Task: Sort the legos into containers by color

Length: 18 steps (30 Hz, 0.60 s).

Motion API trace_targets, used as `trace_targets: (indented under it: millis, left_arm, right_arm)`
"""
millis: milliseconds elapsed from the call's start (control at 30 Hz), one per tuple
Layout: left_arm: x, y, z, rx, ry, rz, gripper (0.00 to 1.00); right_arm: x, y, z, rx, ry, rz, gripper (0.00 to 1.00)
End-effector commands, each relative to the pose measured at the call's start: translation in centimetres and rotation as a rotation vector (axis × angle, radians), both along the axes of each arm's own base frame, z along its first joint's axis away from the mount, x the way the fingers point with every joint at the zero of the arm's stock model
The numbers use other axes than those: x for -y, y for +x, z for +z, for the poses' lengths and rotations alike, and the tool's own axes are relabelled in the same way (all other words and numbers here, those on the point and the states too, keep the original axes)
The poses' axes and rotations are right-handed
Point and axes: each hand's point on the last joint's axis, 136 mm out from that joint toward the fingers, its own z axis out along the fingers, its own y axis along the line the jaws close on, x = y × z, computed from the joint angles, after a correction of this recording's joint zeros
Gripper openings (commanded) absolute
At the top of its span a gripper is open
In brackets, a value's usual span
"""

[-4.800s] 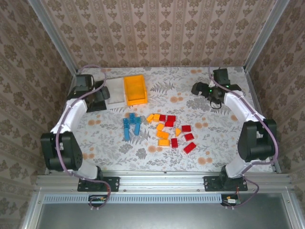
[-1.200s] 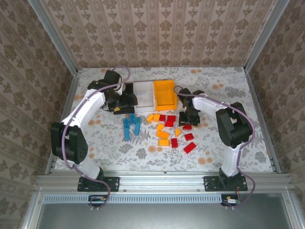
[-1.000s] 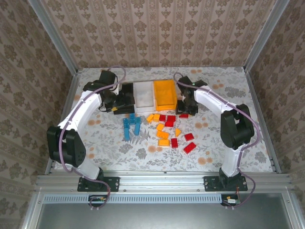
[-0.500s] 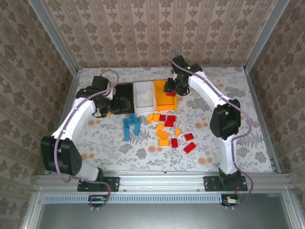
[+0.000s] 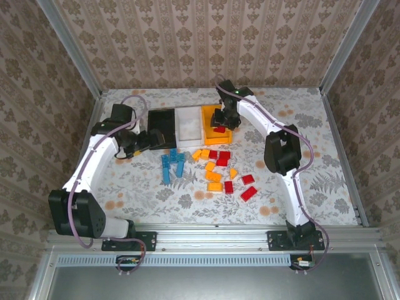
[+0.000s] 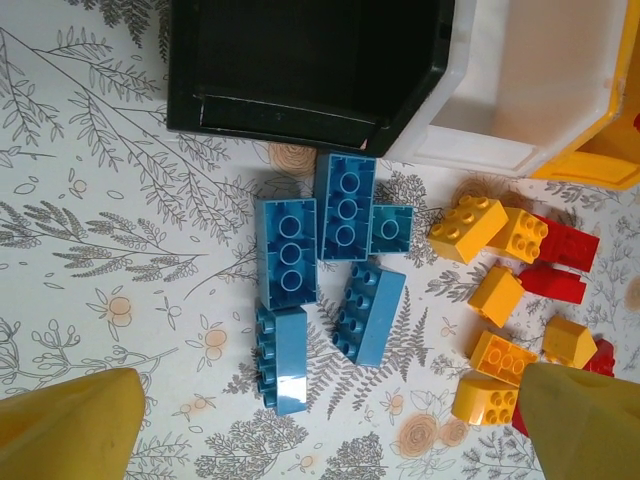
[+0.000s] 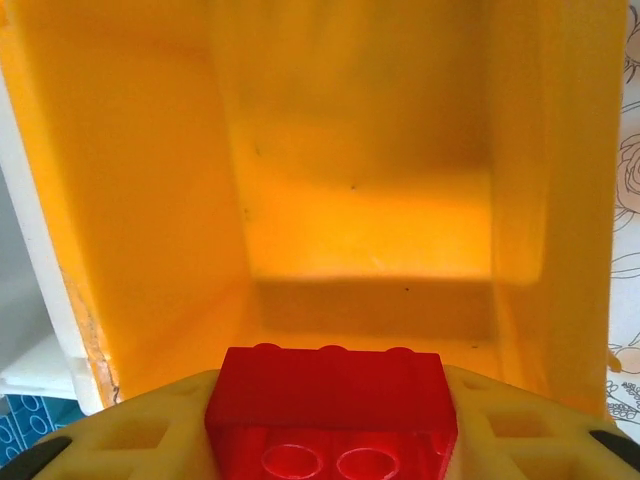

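Observation:
Three joined containers stand in a row: black (image 5: pixel 162 125), white (image 5: pixel 187 124) and orange-yellow (image 5: pixel 214 111). My right gripper (image 5: pixel 220 125) hangs over the orange-yellow bin (image 7: pixel 370 200), shut on a red lego (image 7: pixel 330 395) that sits between its pale fingers (image 7: pixel 130 432). My left gripper (image 5: pixel 144 140) is open, just left of the black bin (image 6: pixel 300 60), with nothing between its yellow fingertips (image 6: pixel 70 425). Several blue legos (image 6: pixel 300 250) lie below the black bin, ahead of the left gripper (image 6: pixel 330 430). Orange legos (image 5: pixel 211 170) and red legos (image 5: pixel 242 182) are scattered right of the blue legos (image 5: pixel 172 165).
The white bin (image 6: pixel 520 90) and a corner of the orange-yellow bin (image 6: pixel 610 150) sit beside the black one. Orange bricks (image 6: pixel 490 290) and red bricks (image 6: pixel 565 255) lie close to the blue cluster. Metal frame rails border the floral table (image 5: pixel 300 150).
The right arm lifted a red lego from the pile and carried it up over the orange-yellow bin. The left gripper drew back leftward off the black bin and opened slightly wider.

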Motion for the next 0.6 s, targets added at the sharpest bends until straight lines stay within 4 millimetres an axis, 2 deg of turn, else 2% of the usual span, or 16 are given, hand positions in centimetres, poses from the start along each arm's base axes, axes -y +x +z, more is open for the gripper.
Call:
trace_targets:
  millis: [0,133,233,467,567]
  left_arm:
    - [-0.1,0.1,1.1,0.022,-0.014,-0.005,0.98]
    - [0.1,0.4,0.9,0.019,-0.019,-0.008,0.99]
    - [0.1,0.5,0.7,0.015,-0.023,-0.007,0.99]
    - [0.2,0.6,0.5,0.014,-0.028,-0.009,1.0]
    - [0.2,0.6,0.6,0.017,-0.029,-0.005,1.0]
  right_arm:
    - [1.8,-0.8,-1.8,-0.065,-0.085,-0.032,0.45]
    - [4.1,-1.1,-2.0,-0.075,-0.153,-0.055,0.46]
    - [5.0,-1.4,-2.1,-0.082,-0.155,-0.073,0.51]
    - [4.5,-1.4,-1.9,-0.072,-0.118,-0.077,0.61]
    - [4.1,-1.2,-1.1,-0.058,-0.104,-0.077,0.63]
